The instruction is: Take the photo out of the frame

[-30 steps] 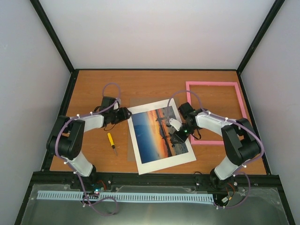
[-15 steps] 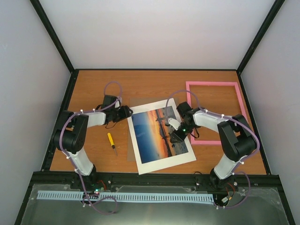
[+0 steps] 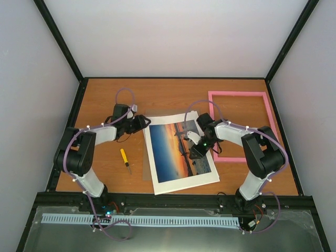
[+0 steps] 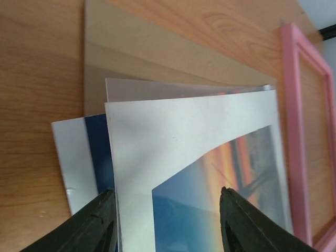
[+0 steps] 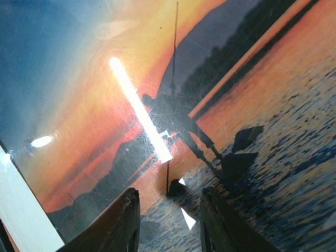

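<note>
Left fingers (image 4: 97, 226): spread wide, flanking a corner of the white card mat (image 4: 173, 131); contact unclear.
Right fingers (image 5: 123, 226): slightly parted, gripping nothing, tips close over the glossy orange-and-blue sunset paper photo (image 5: 210, 105).
Photo axis: 11-to-5, flat under the mat, centre of the wood-grain bench (image 3: 100, 100).
Thin pink wooden rectangular frame (image 3: 239, 94): flat, at the photo's 2 o'clock, bench showing through.

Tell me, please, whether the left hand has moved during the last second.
Yes. The left hand has edged rightward and up the view, away from the yellow screwdriver, which has stayed put.
</note>
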